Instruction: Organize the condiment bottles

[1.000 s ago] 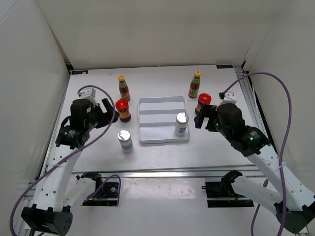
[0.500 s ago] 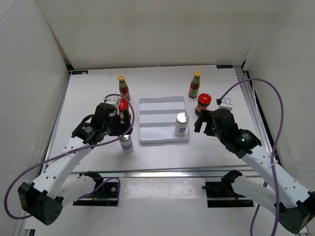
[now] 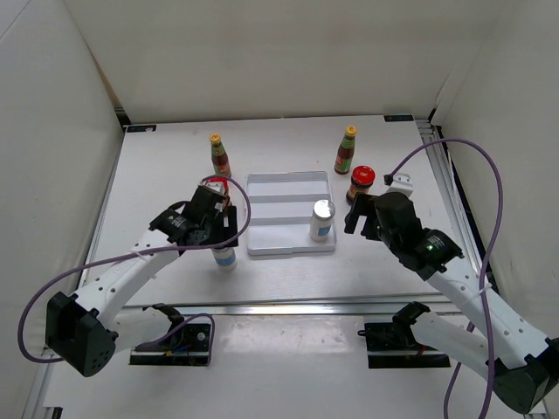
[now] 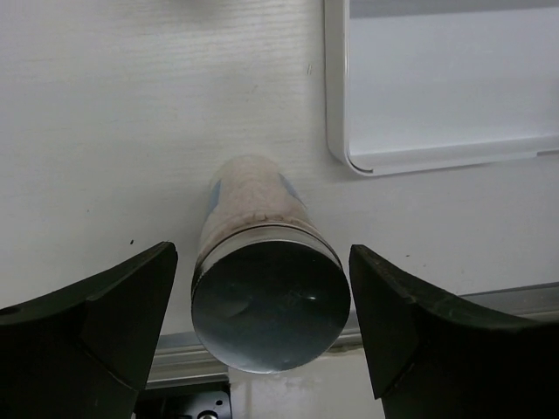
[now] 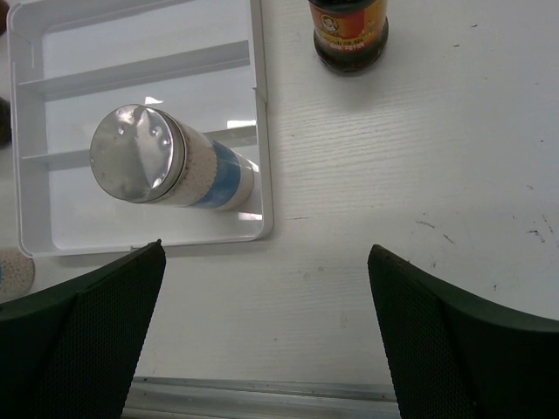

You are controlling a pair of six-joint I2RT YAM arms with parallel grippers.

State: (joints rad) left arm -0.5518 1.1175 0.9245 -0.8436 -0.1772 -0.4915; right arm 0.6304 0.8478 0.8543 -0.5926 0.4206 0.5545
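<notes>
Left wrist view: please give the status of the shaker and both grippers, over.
Left gripper open, fingers flank loose shaker, not gripping. Right gripper open, empty, beside tray. Second shaker stands in tray. Nothing blocking.

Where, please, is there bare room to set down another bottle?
The tray's two far compartments are bare, as is the table behind it, between the left sauce bottle and the right sauce bottle. Left of the tray is crowded: the left gripper straddles a shaker, a jar beyond.
</notes>
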